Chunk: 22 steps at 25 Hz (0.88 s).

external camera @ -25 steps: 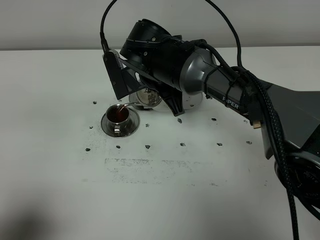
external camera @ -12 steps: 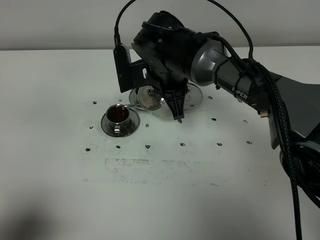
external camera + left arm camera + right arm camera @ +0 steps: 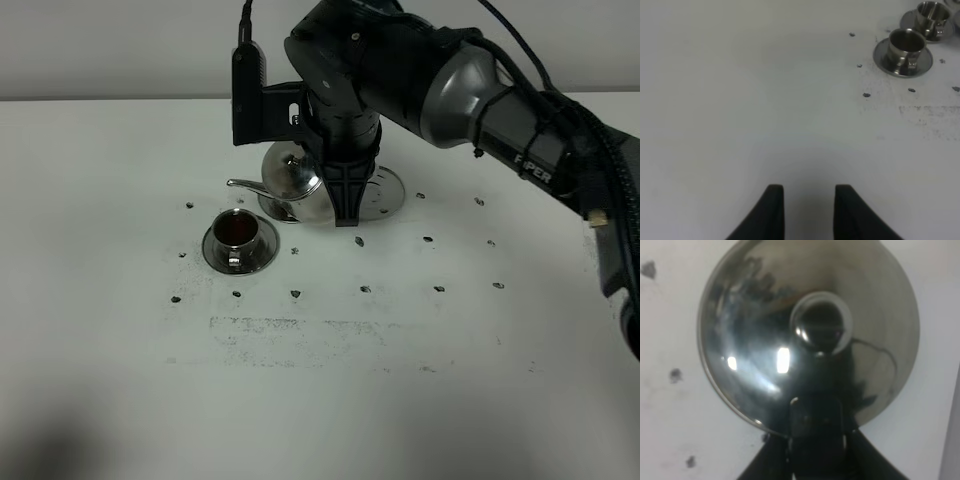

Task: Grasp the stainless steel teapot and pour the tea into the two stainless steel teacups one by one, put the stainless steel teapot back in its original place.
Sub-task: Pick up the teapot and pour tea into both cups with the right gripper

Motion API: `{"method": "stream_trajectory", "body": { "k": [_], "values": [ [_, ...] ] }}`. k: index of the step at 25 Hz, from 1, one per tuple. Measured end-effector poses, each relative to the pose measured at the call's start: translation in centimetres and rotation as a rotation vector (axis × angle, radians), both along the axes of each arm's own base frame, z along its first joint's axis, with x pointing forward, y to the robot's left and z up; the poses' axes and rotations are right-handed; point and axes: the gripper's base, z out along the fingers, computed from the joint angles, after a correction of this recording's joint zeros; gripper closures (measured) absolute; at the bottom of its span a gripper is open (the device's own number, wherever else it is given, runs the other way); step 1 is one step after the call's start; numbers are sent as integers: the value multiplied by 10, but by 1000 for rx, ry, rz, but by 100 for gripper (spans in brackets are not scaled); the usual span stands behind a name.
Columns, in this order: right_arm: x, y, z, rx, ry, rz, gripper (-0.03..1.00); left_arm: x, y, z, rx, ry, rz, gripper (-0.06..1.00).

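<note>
The stainless steel teapot [image 3: 292,183] hangs nearly level just above the table, its thin spout pointing left, clear of the near teacup [image 3: 238,236]. That cup stands on its saucer and holds dark reddish-brown tea [image 3: 238,230]. My right gripper [image 3: 338,196] is shut on the teapot's handle; from the right wrist I look down on the domed lid and knob [image 3: 820,327]. The other teacup is hidden behind the pot in the high view, but both teacups [image 3: 907,46] [image 3: 931,12] show from the left wrist. My left gripper [image 3: 809,200] rests over bare table, fingers apart, holding nothing.
A flat steel saucer [image 3: 390,188] lies on the table just right of the hanging teapot, partly covered by the arm. Small dark specks dot the white tabletop [image 3: 320,400] around the cups. The right arm's cables arch above the back of the table.
The right wrist has rolled back, bringing the teapot from a pouring tilt to nearly level. Its spout has lifted away from the near cup, and the stream has stopped.
</note>
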Motion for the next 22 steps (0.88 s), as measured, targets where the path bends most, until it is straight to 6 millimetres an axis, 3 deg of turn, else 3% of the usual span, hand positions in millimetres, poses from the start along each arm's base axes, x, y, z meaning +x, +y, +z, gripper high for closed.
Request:
{"method": "stream_trajectory", "body": {
  "k": [7, 13, 22],
  "values": [
    [-34, -16, -2, 206, 85, -158, 74, 0, 0, 0, 0, 0, 0, 70],
    [-54, -24, -32, 346, 172, -349, 74, 0, 0, 0, 0, 0, 0, 70],
    [-71, -33, -78, 454, 158, -417, 74, 0, 0, 0, 0, 0, 0, 70]
  ]
}}
